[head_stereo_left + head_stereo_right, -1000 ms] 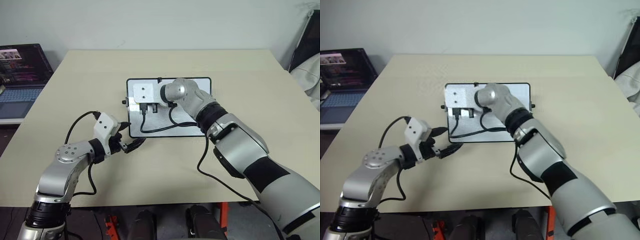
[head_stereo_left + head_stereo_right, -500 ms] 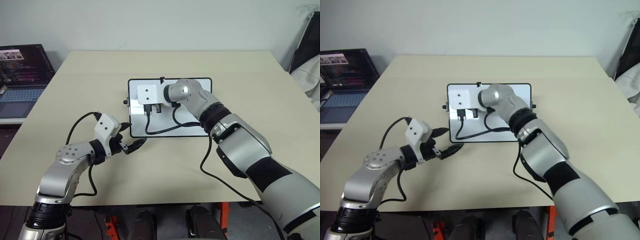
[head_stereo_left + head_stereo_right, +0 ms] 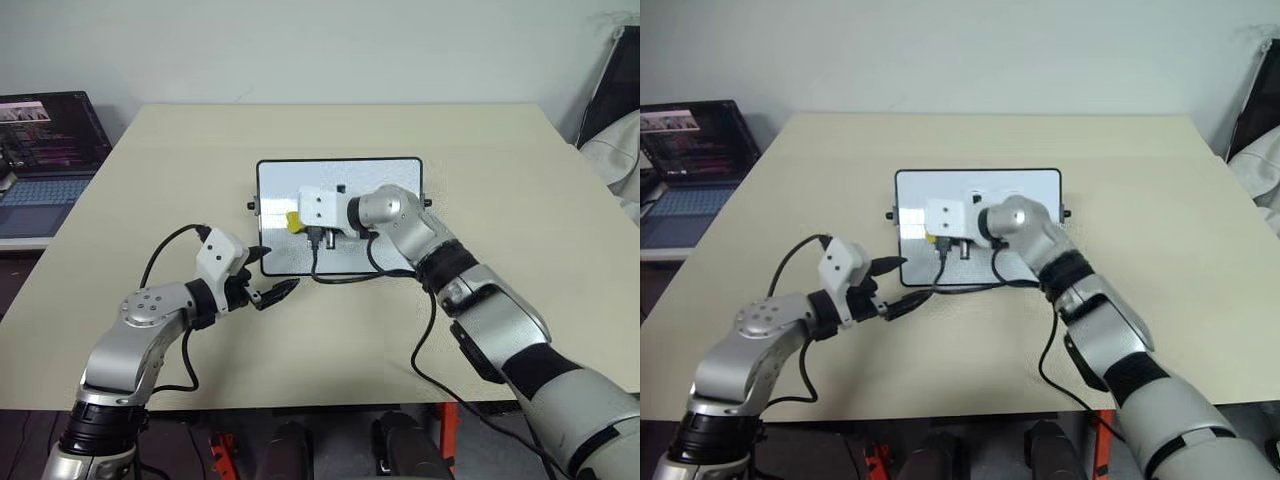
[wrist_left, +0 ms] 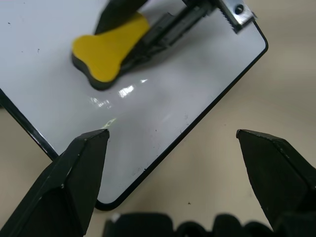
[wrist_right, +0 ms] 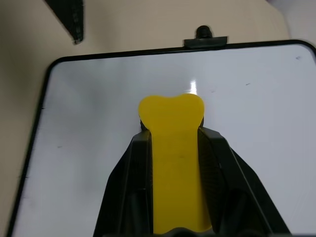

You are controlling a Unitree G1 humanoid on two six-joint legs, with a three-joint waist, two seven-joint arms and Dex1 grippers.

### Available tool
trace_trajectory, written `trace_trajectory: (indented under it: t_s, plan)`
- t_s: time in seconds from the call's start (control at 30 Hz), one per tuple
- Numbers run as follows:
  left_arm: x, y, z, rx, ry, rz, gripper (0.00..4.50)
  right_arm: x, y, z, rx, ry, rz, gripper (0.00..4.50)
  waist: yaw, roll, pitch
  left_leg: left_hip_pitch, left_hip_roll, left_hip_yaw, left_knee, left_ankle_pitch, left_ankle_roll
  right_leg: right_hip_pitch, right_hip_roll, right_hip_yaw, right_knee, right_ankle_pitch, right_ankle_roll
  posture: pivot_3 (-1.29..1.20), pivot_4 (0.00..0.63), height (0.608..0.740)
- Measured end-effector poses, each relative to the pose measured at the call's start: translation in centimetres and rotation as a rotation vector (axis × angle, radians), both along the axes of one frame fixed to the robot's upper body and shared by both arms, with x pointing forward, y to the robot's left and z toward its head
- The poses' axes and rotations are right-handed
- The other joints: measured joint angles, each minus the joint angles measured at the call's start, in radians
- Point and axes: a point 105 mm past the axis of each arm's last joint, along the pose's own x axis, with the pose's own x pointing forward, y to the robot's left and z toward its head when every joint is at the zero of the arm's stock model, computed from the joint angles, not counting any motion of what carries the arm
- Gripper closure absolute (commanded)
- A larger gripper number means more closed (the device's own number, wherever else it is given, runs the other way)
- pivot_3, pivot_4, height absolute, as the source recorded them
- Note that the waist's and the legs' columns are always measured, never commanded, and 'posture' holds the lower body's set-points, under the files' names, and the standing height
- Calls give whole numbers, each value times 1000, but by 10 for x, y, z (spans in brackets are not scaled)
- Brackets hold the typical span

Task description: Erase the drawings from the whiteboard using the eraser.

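Nearest the robot, the left hand [image 3: 268, 293] hovers over the matte beige tabletop [image 3: 500, 180], just short of the near left corner of the whiteboard [image 3: 380, 180]. Its two black wedge-shaped fingers [image 4: 79, 168] are spread wide apart with nothing between them.

Beyond it lies the whiteboard, a glossy white rectangle with a thin black frame, rounded corners and a small black knob on each side. Its surface throws back bright glare and carries only a few tiny dark specks; no drawings can be made out on it.

The right hand [image 5: 174, 140] reaches over the board from the robot's right, its black fingers clamped on the eraser [image 5: 173, 148], a soft yellow block with a dark underside, squeezed into a bone-like shape. The eraser sits over the board's left half. From the head views most of it is hidden behind the wrist's white housing.

A laptop [image 3: 45, 140] at the far left is cut off by the frame edge.
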Motion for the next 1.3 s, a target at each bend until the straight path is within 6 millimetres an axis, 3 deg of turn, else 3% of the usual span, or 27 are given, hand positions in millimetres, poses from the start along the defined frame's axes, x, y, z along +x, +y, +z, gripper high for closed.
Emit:
trace_trajectory:
  t_s: [0.1, 0.2, 0.27, 0.33, 0.43, 0.57, 0.7, 0.9, 1.07, 1.3]
  plan:
    - [-1, -5, 4, -5, -10, -18, 0, -4, -32, 5, 171, 42, -129, 3542, 11, 0, 0, -2, 0, 0, 0, 0, 0, -1, 0, 0, 0, 0, 0, 0, 150, 740]
    - [1, -19, 17, -18, -45, -68, 0, -13, -79, 23, 366, 27, -329, 3551, 15, 0, 0, -6, 0, -1, 0, 0, 0, -3, 0, -1, -3, 0, 0, 0, 150, 740]
    - [1, -34, 27, -31, -74, -125, 0, -30, -115, 33, 445, 8, -449, 3663, 17, 0, 0, -8, 0, -2, -1, 0, 0, -3, 0, -2, -7, 0, 0, 0, 150, 740]
    - [0, -45, 33, -36, -88, -181, 0, -52, -147, 26, 486, 48, -577, 3670, 16, 0, 0, -9, 0, -2, -1, 0, 0, -3, 0, -2, -8, -1, 2, 0, 150, 740]
    - [-3, -63, 38, -28, -89, -276, 0, -83, -175, 12, 544, 154, -731, 3670, 9, 0, 0, -9, 0, 0, -1, 0, 0, -4, 0, 0, -8, -1, 2, 0, 150, 740]
    - [-8, -97, 42, -49, -81, -453, 0, -105, -194, 6, 596, 187, -915, 3670, 4, 1, 0, -5, -1, 1, -1, 0, 0, -1, 3, 0, -7, -1, 2, 0, 150, 740]
    - [-14, -123, 36, -38, -61, -614, 0, -109, -205, -25, 620, 289, -1098, 3670, 6, 1, 0, -4, -1, 3, -1, 0, 0, 0, 5, 1, -7, -1, 2, 0, 150, 740]
    - [-12, -149, 20, 18, -62, -767, 0, -97, -212, -58, 635, 379, -1216, 3670, 7, 1, 0, -4, -1, 4, -1, 0, 1, 0, 5, 1, -7, -1, 2, 0, 150, 740]
    - [-7, -163, 21, 32, -106, -801, 0, -79, -229, -55, 673, 329, -1265, 3670, 7, 1, 0, -4, -1, 4, -1, 0, 1, 0, 4, 1, -7, -1, 2, 0, 150, 740]
    - [-8, -170, 20, 29, -123, -804, 0, -64, -249, -63, 712, 348, -1322, 1403, 9, 1, 0, -5, -1, 4, -1, 0, 1, 0, 4, 1, -7, -1, 3, 0, 150, 740]
